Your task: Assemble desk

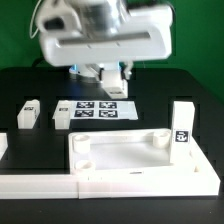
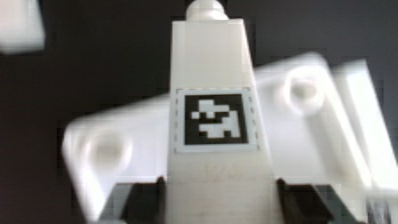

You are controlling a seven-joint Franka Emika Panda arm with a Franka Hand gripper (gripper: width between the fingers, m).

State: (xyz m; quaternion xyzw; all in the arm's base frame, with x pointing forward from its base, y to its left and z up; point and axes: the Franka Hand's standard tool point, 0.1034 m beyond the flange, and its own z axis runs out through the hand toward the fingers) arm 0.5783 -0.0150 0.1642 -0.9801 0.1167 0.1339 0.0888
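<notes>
My gripper (image 1: pixel 111 78) hangs at the back, above the marker board, shut on a short square white leg (image 1: pixel 116 87). In the wrist view the leg (image 2: pixel 215 90) stands straight out between my dark fingers (image 2: pixel 150 203), its tag facing the camera; my gripper (image 2: pixel 217 198) grips its top end, opposite the peg. The white tray-like desk top (image 2: pixel 306 95) shows blurred behind the leg, with round sockets. In the exterior view the desk top (image 1: pixel 125 172) lies at the front, and a second leg (image 1: pixel 181 128) stands upright at its right corner. A third leg (image 1: pixel 28 113) lies on the left.
The marker board (image 1: pixel 97 110) lies flat behind the desk top. A low white border strip (image 1: pixel 35 184) runs along the front left. Another white part (image 1: pixel 3 148) is cut off at the left edge. The table is black with a green backdrop.
</notes>
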